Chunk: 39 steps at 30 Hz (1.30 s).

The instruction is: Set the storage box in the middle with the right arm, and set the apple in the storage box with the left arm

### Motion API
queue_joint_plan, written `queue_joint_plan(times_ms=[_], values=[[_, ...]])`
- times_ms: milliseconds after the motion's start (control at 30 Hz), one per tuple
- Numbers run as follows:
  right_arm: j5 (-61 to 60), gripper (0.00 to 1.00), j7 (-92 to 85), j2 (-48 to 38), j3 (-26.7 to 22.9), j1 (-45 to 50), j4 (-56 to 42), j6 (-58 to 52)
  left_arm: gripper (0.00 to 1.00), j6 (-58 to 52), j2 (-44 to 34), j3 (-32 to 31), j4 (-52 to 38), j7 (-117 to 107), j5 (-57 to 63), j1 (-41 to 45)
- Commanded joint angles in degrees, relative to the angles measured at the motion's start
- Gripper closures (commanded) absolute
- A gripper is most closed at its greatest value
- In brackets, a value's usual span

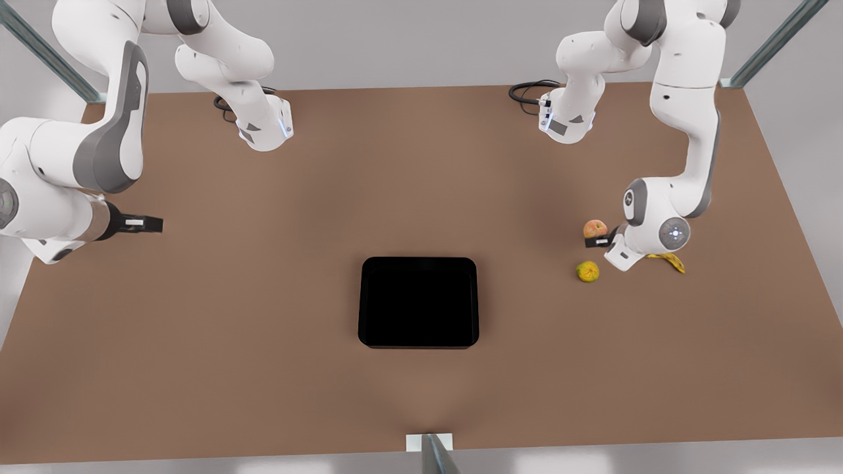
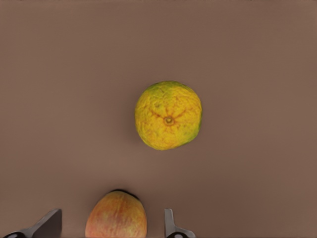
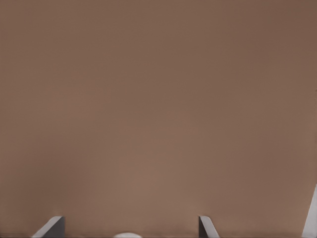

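The black storage box sits on the brown table near its middle, and nothing shows inside it. The reddish-orange apple lies at the front view's right. My left gripper hovers right at it. In the left wrist view the apple lies between the spread fingers, with a gap on each side, so the left gripper is open. My right gripper waits at the front view's far left, well away from the box. In the right wrist view the right gripper is open over bare table.
A yellow-green fruit lies just in front of the apple and is also in the left wrist view. A spotted banana lies under the left arm's wrist. Black cables curl at the arm bases along the back edge.
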<state>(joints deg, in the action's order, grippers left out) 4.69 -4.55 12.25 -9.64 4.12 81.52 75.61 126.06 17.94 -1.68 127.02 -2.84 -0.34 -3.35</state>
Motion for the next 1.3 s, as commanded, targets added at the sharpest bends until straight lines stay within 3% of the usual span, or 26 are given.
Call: queue_joint_plan(times_ms=[0,167,433,467,633,700,1133,1267], values=[[0.23,0.00,-8.81,-0.12,-0.03,0.01,-0.04,-0.73,0.00,5.25,0.17,0.01,0.94,0.03,0.07,0.01],[0.15,0.00,-8.81,-0.04,-0.03,0.01,0.05,-0.81,0.00,9.20,-1.15,0.01,6.39,0.03,0.07,0.01],[0.15,0.00,-8.90,0.40,-0.03,0.10,-0.04,-0.90,0.00,9.20,1.22,0.10,7.36,0.12,0.16,0.10],[0.15,0.00,-8.90,0.49,-0.03,0.10,-0.04,-0.90,0.07,9.20,1.22,0.10,7.27,0.03,0.16,0.10],[0.06,0.00,-9.07,0.75,-0.03,0.10,0.05,-0.90,0.13,9.55,1.58,0.10,7.27,0.12,0.16,0.10],[-0.12,0.00,-9.07,0.93,-0.03,0.10,0.05,-0.90,0.22,9.47,1.49,0.10,7.27,0.12,0.16,0.10],[-0.38,0.00,-9.42,1.55,-0.03,0.10,-0.30,-0.81,0.28,7.18,1.14,0.10,7.18,0.03,0.16,0.10],[-0.38,0.00,-9.33,1.63,-0.03,0.10,-0.30,-0.73,0.37,6.66,1.05,0.01,7.10,-0.49,0.16,0.10]])
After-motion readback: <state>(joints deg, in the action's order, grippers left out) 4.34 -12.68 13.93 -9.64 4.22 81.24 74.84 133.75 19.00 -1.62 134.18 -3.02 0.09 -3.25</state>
